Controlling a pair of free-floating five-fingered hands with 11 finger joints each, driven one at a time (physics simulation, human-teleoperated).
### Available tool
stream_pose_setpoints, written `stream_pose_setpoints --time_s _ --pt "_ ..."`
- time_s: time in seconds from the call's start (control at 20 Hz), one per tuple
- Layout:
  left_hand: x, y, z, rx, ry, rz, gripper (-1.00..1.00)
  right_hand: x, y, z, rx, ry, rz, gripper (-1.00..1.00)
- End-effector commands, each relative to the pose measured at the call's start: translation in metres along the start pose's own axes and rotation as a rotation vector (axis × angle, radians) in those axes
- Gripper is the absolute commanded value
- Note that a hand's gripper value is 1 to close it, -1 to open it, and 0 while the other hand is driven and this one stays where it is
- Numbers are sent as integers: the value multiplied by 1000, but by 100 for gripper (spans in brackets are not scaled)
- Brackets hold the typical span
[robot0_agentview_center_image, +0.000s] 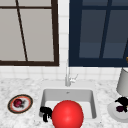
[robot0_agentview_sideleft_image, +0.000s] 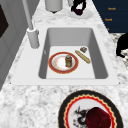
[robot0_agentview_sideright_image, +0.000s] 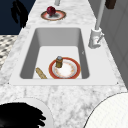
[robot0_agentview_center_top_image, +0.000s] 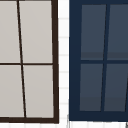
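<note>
While the left hand (robot0_agentview_center_image: 45, 113) hangs curled and empty at the sink's (robot0_agentview_center_image: 43, 100) front-left edge, the right hand (robot0_agentview_center_image: 122, 102) closes over a dark fruit (robot0_agentview_center_image: 120, 108) on the white plate (robot0_agentview_center_image: 113, 112) at the tabletop's right — best lifted straight up, gently.

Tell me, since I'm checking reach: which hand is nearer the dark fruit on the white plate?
Right. The right hand hovers directly over that fruit; the left hand is across the sink.

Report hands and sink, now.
Left hand curled, empty, at sink front edge. Right hand over white plate, on dark fruit. Red ball fronts basin.
</note>
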Motion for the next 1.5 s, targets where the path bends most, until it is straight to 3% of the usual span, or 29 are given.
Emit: stream_pose_setpoints --time_s 0.0,0.35,0.75,1.15,1.45 --pt "0 0 0 0 0 0 0 3 -18 8 -86 36 19 -100" --pt "0 0 0 0 0 0 0 15 -43 12 -214 36 28 -100" --pt "0 0 0 0 0 0 0 57 -64 3 -216 20 45 -100" --pt "0 0 0 0 0 0 0 98 -74 0 -243 2 29 -100" --pt "0 0 0 0 0 0 0 137 -79 4 -265 24 47 -100"
